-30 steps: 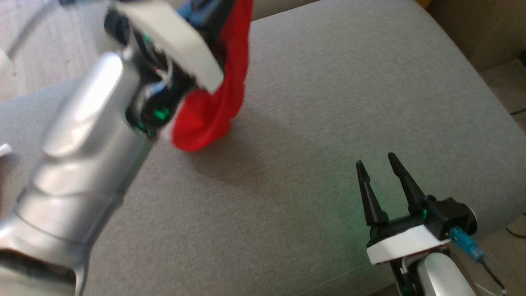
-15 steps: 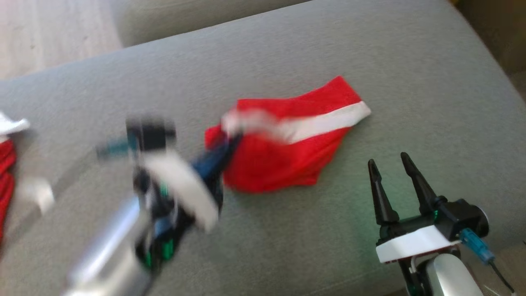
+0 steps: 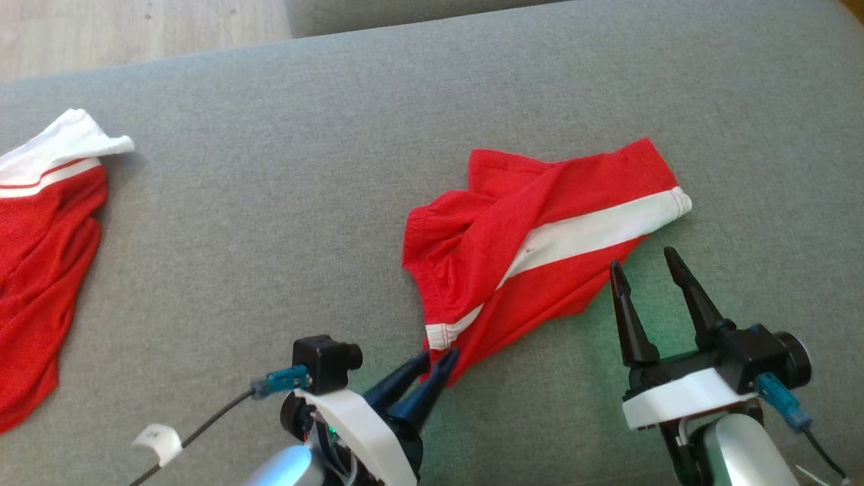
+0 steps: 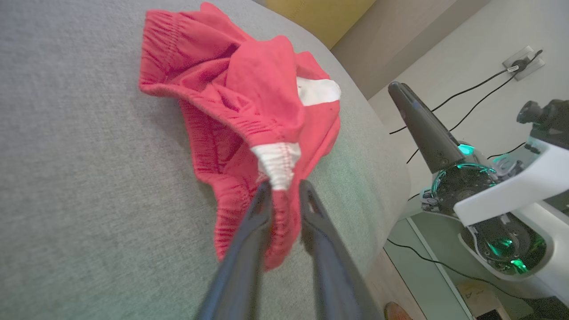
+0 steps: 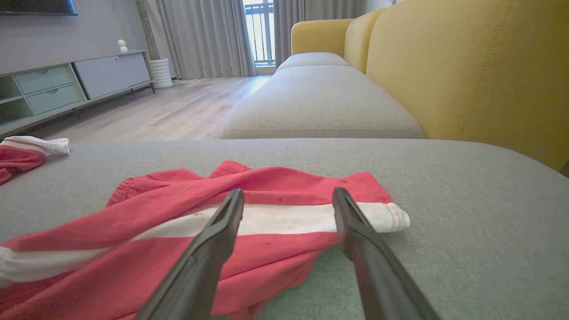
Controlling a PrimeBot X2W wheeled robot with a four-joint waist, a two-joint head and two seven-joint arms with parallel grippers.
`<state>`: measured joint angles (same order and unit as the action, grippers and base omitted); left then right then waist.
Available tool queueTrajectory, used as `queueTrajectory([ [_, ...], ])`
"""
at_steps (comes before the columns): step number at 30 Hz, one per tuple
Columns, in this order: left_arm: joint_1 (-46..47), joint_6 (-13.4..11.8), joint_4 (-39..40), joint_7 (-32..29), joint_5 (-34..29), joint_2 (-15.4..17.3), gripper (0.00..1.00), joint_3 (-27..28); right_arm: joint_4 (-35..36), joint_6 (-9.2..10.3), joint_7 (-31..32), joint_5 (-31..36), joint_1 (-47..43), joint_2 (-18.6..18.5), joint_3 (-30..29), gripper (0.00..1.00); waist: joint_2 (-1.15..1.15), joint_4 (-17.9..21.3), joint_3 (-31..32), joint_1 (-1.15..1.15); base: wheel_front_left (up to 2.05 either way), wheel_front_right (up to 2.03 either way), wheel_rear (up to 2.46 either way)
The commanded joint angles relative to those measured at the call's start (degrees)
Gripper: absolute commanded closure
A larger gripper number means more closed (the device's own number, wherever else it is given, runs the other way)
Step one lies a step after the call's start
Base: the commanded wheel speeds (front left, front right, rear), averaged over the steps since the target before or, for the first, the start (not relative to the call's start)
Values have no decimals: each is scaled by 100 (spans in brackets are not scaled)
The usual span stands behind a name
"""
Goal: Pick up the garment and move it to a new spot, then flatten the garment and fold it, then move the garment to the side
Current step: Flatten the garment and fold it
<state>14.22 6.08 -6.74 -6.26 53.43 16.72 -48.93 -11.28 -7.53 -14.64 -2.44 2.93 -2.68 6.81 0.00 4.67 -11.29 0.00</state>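
Where the grey sofa cushion (image 3: 270,202) reaches the head view's left edge, a second red garment (image 3: 40,229) with a white band lies crumpled, well apart from everything else. Nearer the middle, the left end effector (image 3: 437,356) points up and rightward from the bottom edge; its fingers stand a little apart, and the left wrist view shows the white hem corner lying between their tips, though I cannot tell whether either finger touches it. The garment (image 3: 540,202), red shorts with a white stripe, lies rumpled and partly folded over on the cushion right of centre, its stripe running diagonally up to the right. Just below its right lower edge, the right end effector (image 3: 641,258) hangs spread wide, empty, its fingers pointing at the stripe.
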Motion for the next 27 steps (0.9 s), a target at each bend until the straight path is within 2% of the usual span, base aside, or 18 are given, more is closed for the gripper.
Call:
queueTrajectory([
  [1,299,42,112,104,-88,15,0,132,161,4,-36,43,154,-20,117,0,0,-15,28,0,0,0,0],
  [9,379,65,-155,278,-112,10,0,161,111,4,-36,46,92,-20,174,0,0,59,157,0,0,0,0],
  [16,373,72,-419,161,179,-47,0,221,125,4,-36,-3,92,-20,197,0,0,217,156,0,0,0,0],
  [17,375,75,-449,184,223,-63,25,250,130,4,-36,-5,95,-20,191,0,0,234,149,0,0,0,0],
  [18,381,79,-476,204,260,-75,67,268,134,4,-36,-3,96,-20,183,0,0,247,143,0,0,0,0],
  [19,374,85,-494,240,322,-96,99,299,137,4,-36,1,95,-20,171,0,0,256,137,0,0,0,0],
  [22,365,108,-516,290,551,-29,100,404,156,4,-36,26,65,-20,127,0,0,255,133,0,0,0,0],
  [27,237,124,-399,366,761,303,100,567,137,4,-36,92,7,-20,64,0,0,144,207,0,0,0,0],
])
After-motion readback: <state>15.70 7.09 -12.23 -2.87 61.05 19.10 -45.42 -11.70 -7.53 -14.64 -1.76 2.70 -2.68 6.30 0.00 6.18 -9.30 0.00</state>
